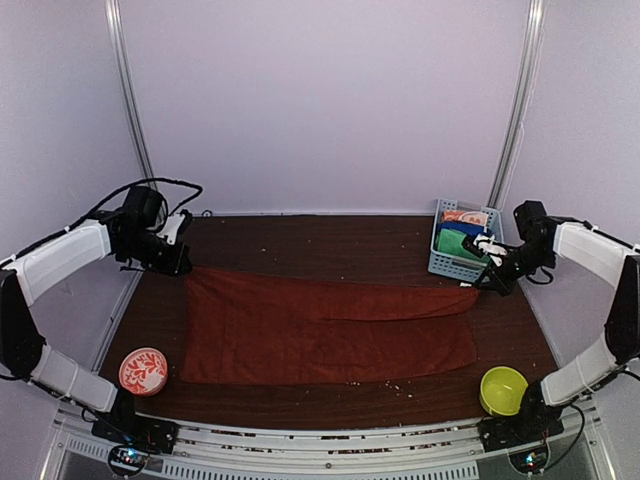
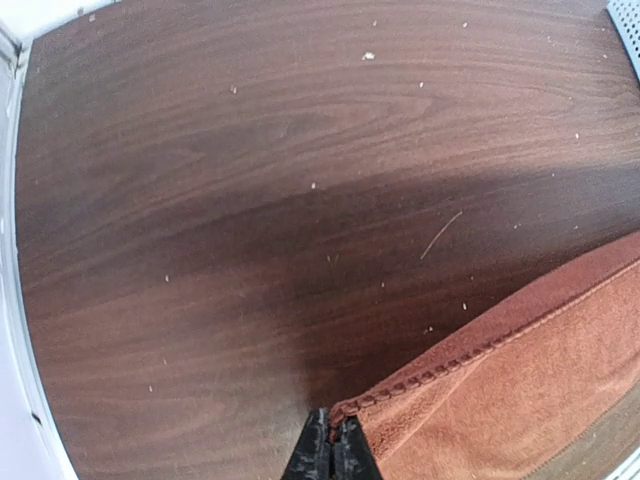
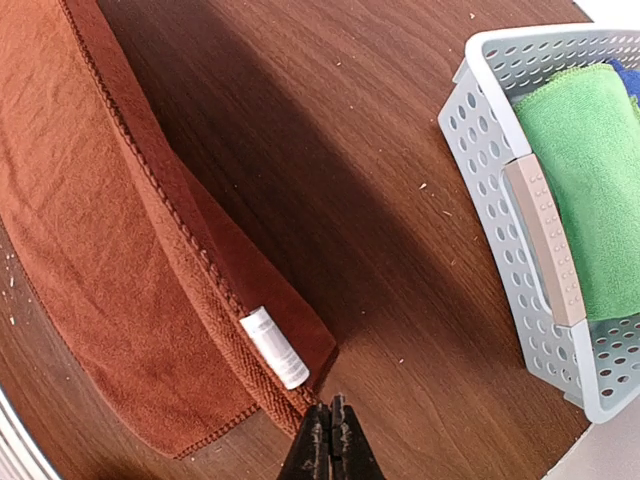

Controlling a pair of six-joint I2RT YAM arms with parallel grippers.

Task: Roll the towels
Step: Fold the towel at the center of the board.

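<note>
The rust-red towel lies lengthwise across the table, its far long edge folded over toward the front. My left gripper is shut on the far left corner; in the left wrist view the stitched hem of the towel runs into the closed tips of that gripper. My right gripper is shut at the far right corner. In the right wrist view the red towel and its white label end at the closed tips of that gripper. A green towel lies in the basket.
The pale blue perforated basket stands at the back right, close behind my right gripper, with other cloths in it. A red patterned bowl sits front left and a yellow-green bowl front right. Crumbs dot the wood.
</note>
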